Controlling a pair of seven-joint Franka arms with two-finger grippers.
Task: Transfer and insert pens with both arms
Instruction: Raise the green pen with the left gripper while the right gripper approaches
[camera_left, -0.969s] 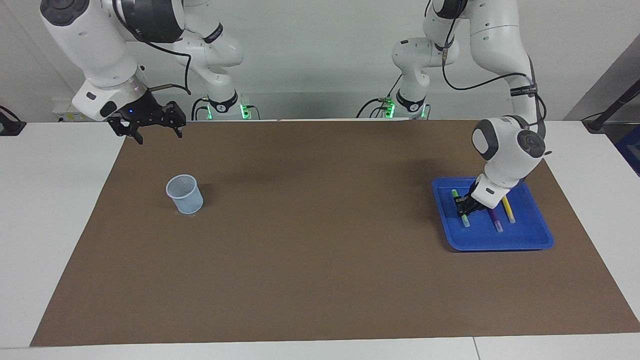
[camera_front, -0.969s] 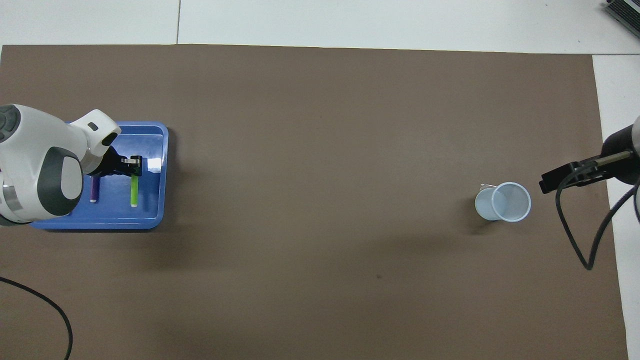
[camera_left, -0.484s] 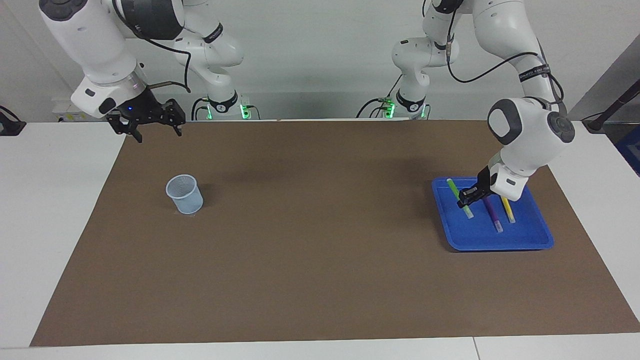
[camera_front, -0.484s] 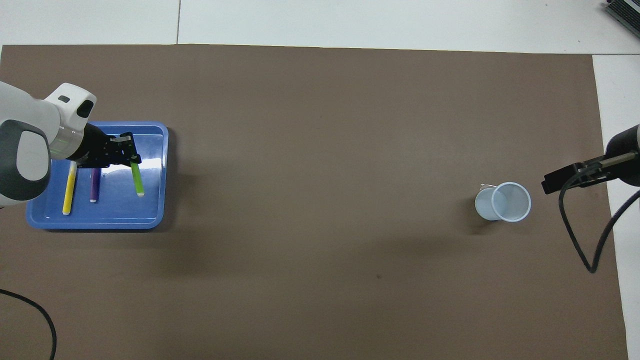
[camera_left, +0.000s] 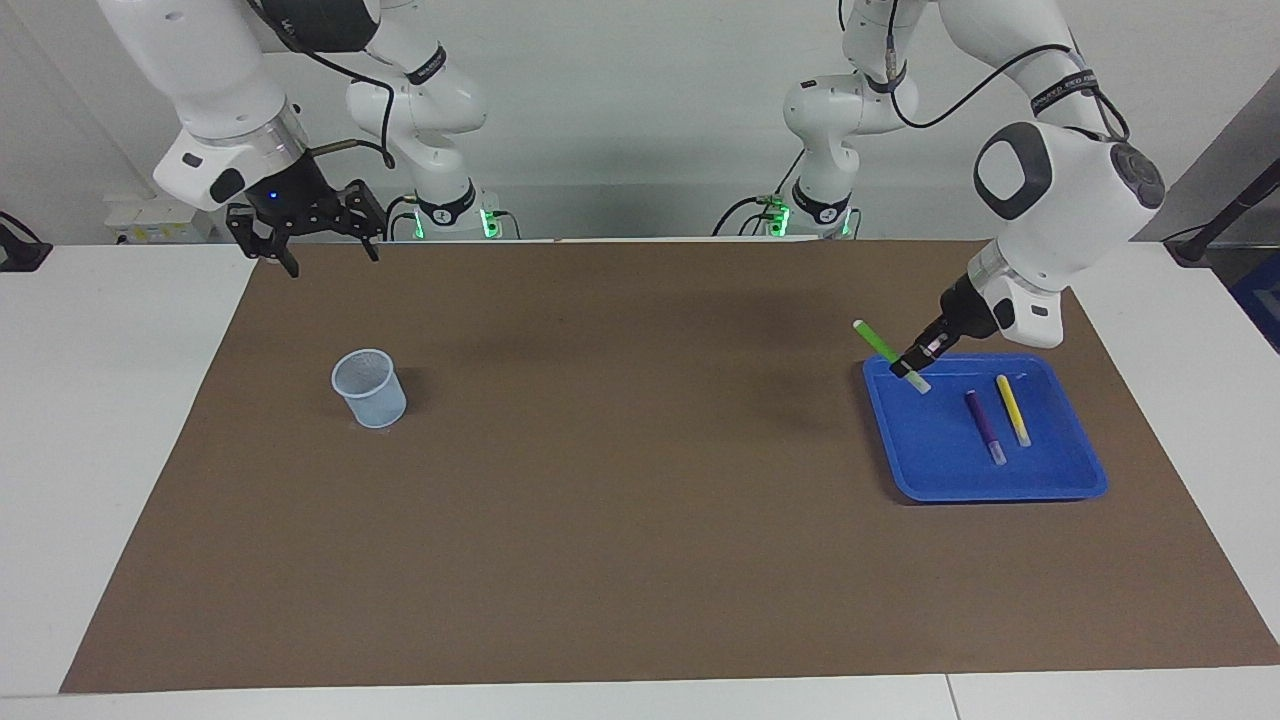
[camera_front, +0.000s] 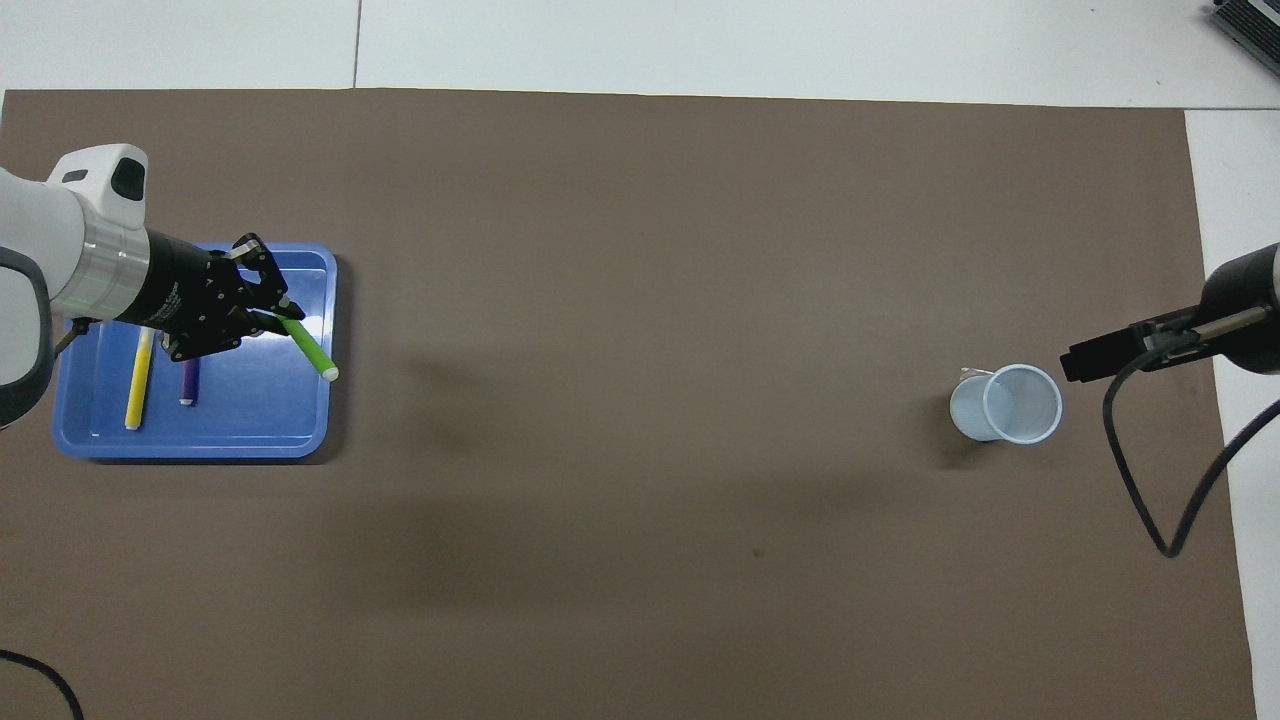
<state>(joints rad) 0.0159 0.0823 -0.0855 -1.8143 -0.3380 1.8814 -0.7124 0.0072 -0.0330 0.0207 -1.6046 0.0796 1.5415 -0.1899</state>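
My left gripper (camera_left: 908, 364) is shut on the green pen (camera_left: 878, 343) and holds it tilted in the air over the blue tray (camera_left: 950, 472), above the tray's edge toward the right arm's end. In the overhead view the left gripper (camera_front: 272, 317) holds the green pen (camera_front: 308, 347) over the tray (camera_front: 250, 425). The purple pen (camera_left: 982, 424) and the yellow pen (camera_left: 1012, 409) lie side by side in the tray; they also show in the overhead view as the purple pen (camera_front: 189, 383) and the yellow pen (camera_front: 138, 381). My right gripper (camera_left: 320, 245) is open and empty in the air over the mat's edge near the right arm's base.
A pale blue plastic cup (camera_left: 369, 388) stands upright on the brown mat toward the right arm's end; it also shows in the overhead view (camera_front: 1006, 403). A black cable (camera_front: 1150, 470) hangs from the right arm beside the cup.
My left gripper has lifted the green pen out of the tray and swung it up and toward the right arm's end. The right gripper has barely moved.
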